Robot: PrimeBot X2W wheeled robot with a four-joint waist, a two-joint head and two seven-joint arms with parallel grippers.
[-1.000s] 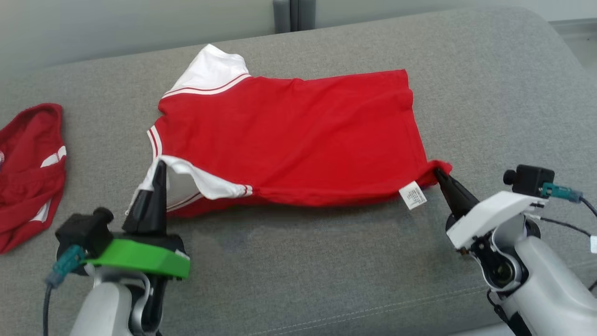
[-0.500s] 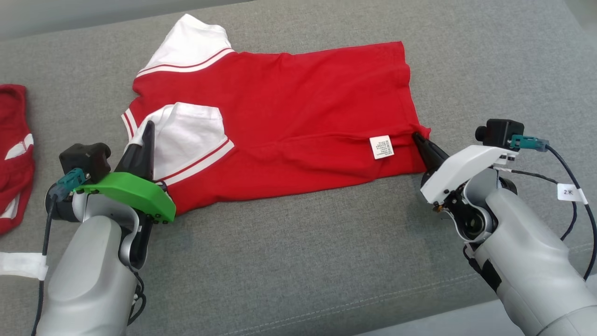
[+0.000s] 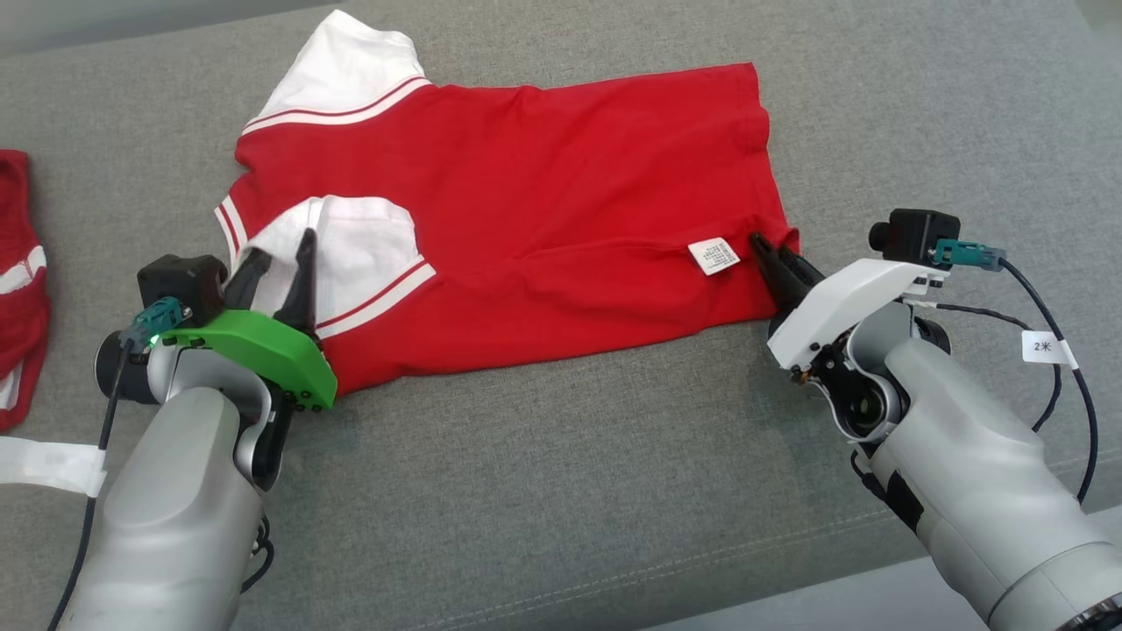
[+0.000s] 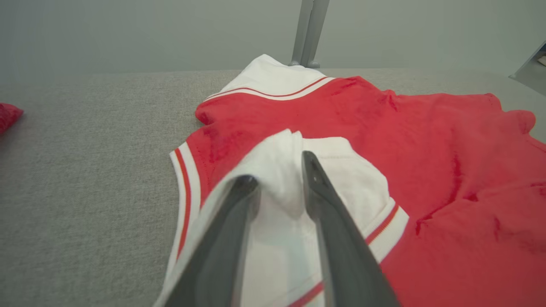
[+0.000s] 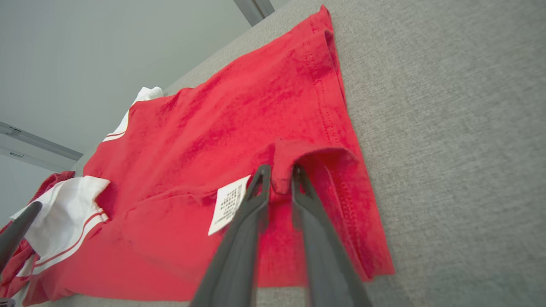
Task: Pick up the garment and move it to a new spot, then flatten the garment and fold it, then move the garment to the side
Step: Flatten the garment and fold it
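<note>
At the sleeve end of the garment [image 3: 543,202]: left gripper [image 3: 285,245], fingers spread well apart, released, with a hump of the white near sleeve [image 3: 359,237] lying loose between them. At the near hem corner of the garment: right gripper [image 3: 766,243], fingers narrowly parted either side of a raised fold of red cloth; whether they press it cannot be told. Beside that fold, a white care label [image 3: 714,256], face up. Garment: red shirt with white, red-striped sleeves, lying flat on a grey sofa cushion [image 3: 561,491]. Its long axis runs across the robot's front, sleeves and neck end to the robot's left, hem [image 3: 761,149] to its right. Near sleeve folded over onto the red body; far sleeve [image 3: 351,66] spread past the far edge. Bare cushion lies open on the near side of the garment, crossed by a stitched seam [image 3: 701,578], and beyond the hem. Second red garment [image 3: 17,289] lies well apart from the sleeve end, further to the left.
</note>
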